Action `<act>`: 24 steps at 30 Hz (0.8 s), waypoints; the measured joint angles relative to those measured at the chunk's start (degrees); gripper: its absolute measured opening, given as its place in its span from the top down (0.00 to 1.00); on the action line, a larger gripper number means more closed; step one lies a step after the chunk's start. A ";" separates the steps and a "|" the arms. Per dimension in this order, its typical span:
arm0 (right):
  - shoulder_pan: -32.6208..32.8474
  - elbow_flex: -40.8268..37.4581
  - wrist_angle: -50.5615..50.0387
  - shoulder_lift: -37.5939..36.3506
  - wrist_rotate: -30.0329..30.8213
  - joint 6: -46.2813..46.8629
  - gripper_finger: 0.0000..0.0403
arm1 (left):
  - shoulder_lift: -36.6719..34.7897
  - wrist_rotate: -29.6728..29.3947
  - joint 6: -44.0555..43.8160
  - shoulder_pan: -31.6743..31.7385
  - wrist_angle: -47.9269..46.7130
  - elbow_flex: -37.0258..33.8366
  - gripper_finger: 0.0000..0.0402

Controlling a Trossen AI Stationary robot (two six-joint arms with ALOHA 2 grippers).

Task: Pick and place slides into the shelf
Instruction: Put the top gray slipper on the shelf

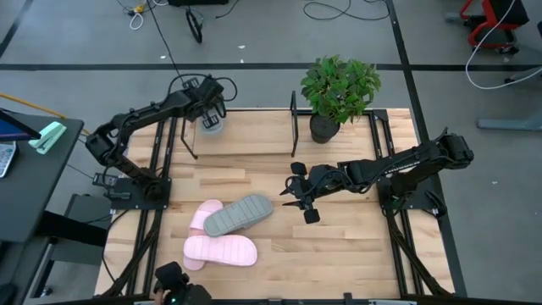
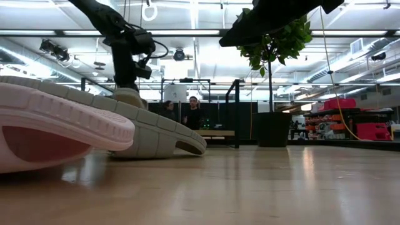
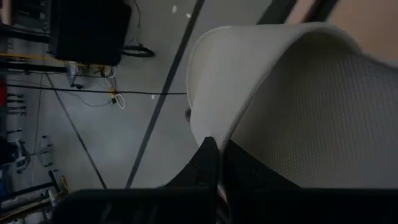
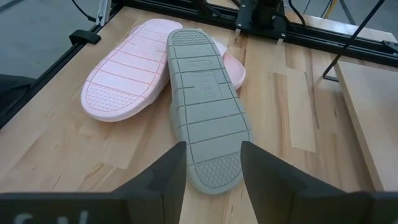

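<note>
One sage grey-green slide (image 1: 212,125) hangs from my left gripper (image 1: 209,113) over the far left end of the shelf (image 1: 254,135), a light board between thin black uprights. The left wrist view shows its textured footbed (image 3: 317,106). A second grey-green slide (image 1: 239,214) lies sole up, resting across a pink slide (image 1: 206,215). Another pink slide (image 1: 222,250) lies sole up near the table's near edge. My right gripper (image 1: 298,203) is open, raised above the table just right of the lying green slide (image 4: 205,106), touching nothing. My left gripper (image 3: 219,146) is shut on the grey-green slide, pinching the edge of its sole (image 3: 214,127), with one finger (image 3: 205,163) on the smooth outer side and the other on the textured footbed side. The fingers come from above. The slide hangs below them (image 2: 128,95), lifted clear.
A potted plant (image 1: 339,89) stands at the shelf's far right end. Black arm frames run along the table's left and right sides (image 1: 398,203). Bare wood lies between the slides and the shelf. People stand in the room beyond the table (image 2: 192,112).
</note>
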 joint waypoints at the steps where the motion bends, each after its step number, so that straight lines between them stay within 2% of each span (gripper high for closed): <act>1: 0.00 0.00 0.00 0.00 -0.02 0.01 0.61 | 0.00 0.05 0.05 0.00 0.02 -0.50 0.97; 11: 0.00 0.00 -0.02 0.00 -0.02 0.02 0.61 | 0.00 0.37 0.99 -0.04 2.01 -5.85 0.97; 24: -0.02 0.00 -0.04 0.00 -0.02 0.00 0.61 | 0.00 1.29 2.79 -0.15 -0.67 -6.03 0.97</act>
